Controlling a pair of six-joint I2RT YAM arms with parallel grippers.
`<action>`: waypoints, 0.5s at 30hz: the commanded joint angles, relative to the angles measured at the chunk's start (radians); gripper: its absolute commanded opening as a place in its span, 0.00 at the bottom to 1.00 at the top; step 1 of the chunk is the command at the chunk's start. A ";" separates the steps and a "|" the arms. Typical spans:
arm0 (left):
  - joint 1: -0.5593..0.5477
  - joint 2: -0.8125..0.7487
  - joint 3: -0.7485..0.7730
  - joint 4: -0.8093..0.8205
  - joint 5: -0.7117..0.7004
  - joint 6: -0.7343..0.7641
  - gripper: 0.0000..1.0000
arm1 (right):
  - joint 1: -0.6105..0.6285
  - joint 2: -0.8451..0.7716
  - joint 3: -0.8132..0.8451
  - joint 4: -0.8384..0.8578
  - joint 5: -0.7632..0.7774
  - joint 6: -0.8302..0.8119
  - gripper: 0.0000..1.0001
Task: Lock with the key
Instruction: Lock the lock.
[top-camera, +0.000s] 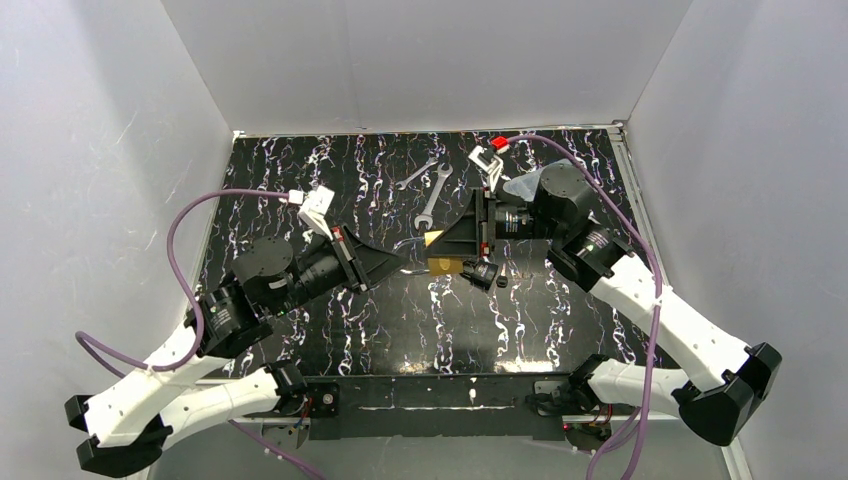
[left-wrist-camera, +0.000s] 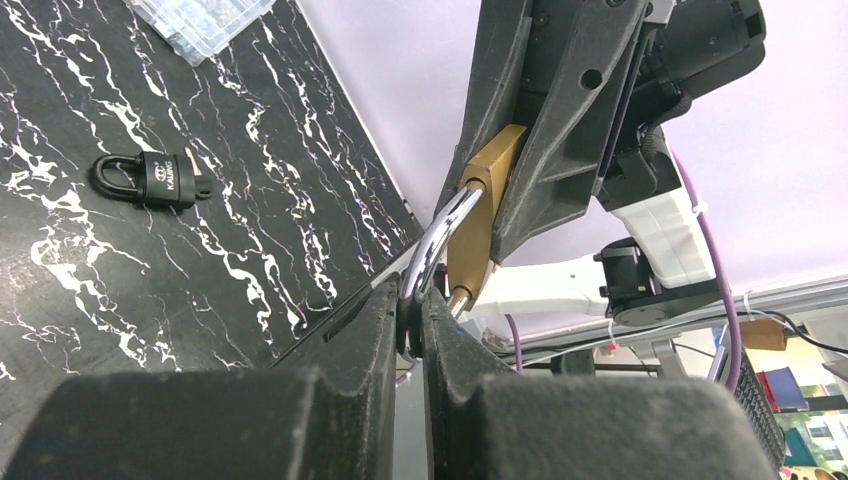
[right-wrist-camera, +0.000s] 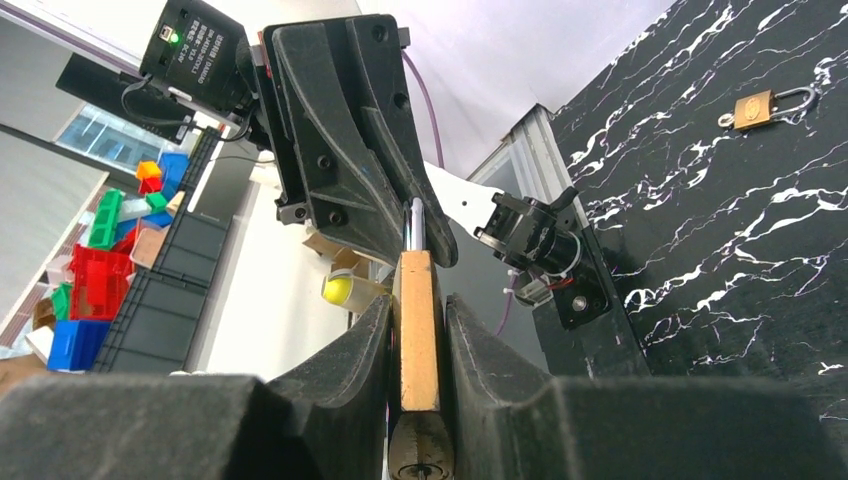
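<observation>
Brass padlock (top-camera: 440, 243): held off the bench (top-camera: 400, 330) near its middle, between the two tools.
Left tool (left-wrist-camera: 411, 318): comes in from 8 o'clock, fingers pinched tight on the steel shackle (left-wrist-camera: 440, 240).
Right tool (right-wrist-camera: 418, 335): comes in from 2 o'clock, clamped on the flat faces of the lock body, with the keyhole (right-wrist-camera: 420, 466) end toward its own wrist camera.
Key: none shows in the keyhole, and I cannot pick one out for certain anywhere.
Step in hand: probably steadying the lock to seat the shackle. Whether the free leg is home cannot be told.
Doing it well: keep the body squarely clamped and push the shackle straight along its legs, not sideways. Leave the keyhole face uncovered for the key.
Risk: the smooth shackle may slip or twist in the fingers.
Bench: glossy black with white veining.
On it: a black padlock (top-camera: 483, 272) at 4 o'clock of the held one, two wrenches (top-camera: 432, 197) toward 12 o'clock, a smaller brass padlock (right-wrist-camera: 762, 107) and a clear box (left-wrist-camera: 195, 20).
Room: plain white walls (top-camera: 420, 60) on three sides, with stacked coloured bins (right-wrist-camera: 100, 270) beyond.
</observation>
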 joint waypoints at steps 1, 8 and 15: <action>-0.082 0.096 0.011 0.142 0.277 -0.017 0.00 | 0.031 0.041 0.014 0.107 0.158 0.011 0.01; -0.098 0.151 0.039 0.198 0.269 -0.014 0.00 | 0.089 0.048 0.004 0.064 0.190 -0.018 0.01; -0.100 0.157 0.073 0.205 0.211 0.003 0.00 | 0.115 0.036 -0.030 0.047 0.212 -0.031 0.01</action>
